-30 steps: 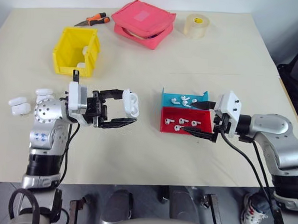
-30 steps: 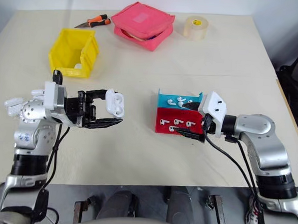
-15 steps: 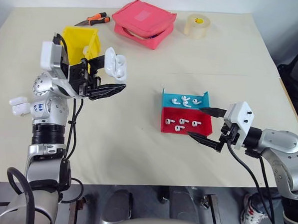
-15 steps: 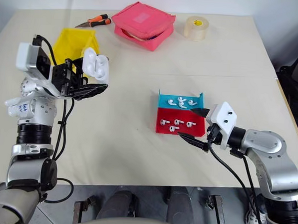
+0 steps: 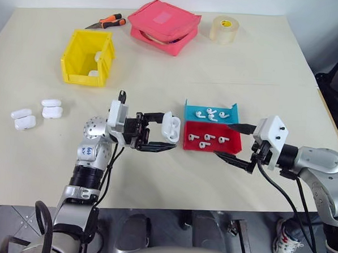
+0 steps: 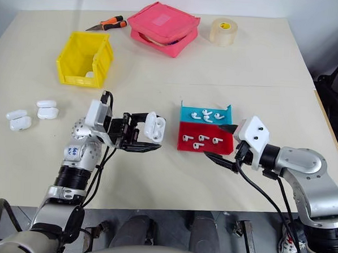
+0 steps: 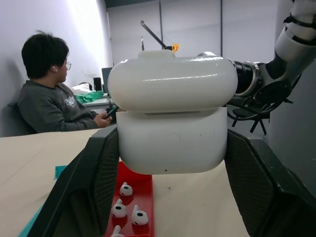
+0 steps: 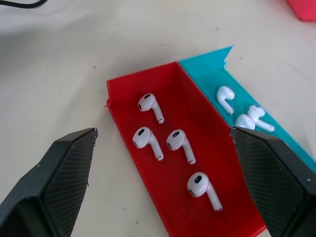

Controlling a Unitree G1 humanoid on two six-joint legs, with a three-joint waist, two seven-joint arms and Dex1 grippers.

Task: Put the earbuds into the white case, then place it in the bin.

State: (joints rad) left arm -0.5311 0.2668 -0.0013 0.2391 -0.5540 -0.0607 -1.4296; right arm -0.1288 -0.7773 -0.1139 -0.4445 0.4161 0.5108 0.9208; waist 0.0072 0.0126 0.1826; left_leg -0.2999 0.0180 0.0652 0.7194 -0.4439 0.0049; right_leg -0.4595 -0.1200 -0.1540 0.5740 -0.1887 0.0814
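The right gripper [image 5: 234,143] hangs over the middle of the table [image 5: 263,58], toward its right side, with its two black fingers spread wide and nothing between them. Its tips stand just off the right front corner of the red tray [image 5: 211,139], apart from it. In the right wrist view four earbuds [image 8: 180,144] lie loose in the red tray, framed between the open fingers but beyond their tips, and four more rest in the blue tray [image 8: 247,116] that touches the red one along its far side.

The left gripper [image 5: 164,135] is clenched on the white case [image 5: 170,126], gripping its lower half from both sides. The case's lid stands ajar. It is held above the table just left of the red tray, not touching it, and well apart from the right gripper across the tray's width.

Toward the left edge, two spare white cases [image 5: 36,113] lie in a loose group.

Farther back on the left stands the bin [image 5: 86,58], with something white inside. Along the far edge lie pliers [image 5: 104,22], a pink pouch [image 5: 162,26] and a roll of tape [image 5: 223,28]
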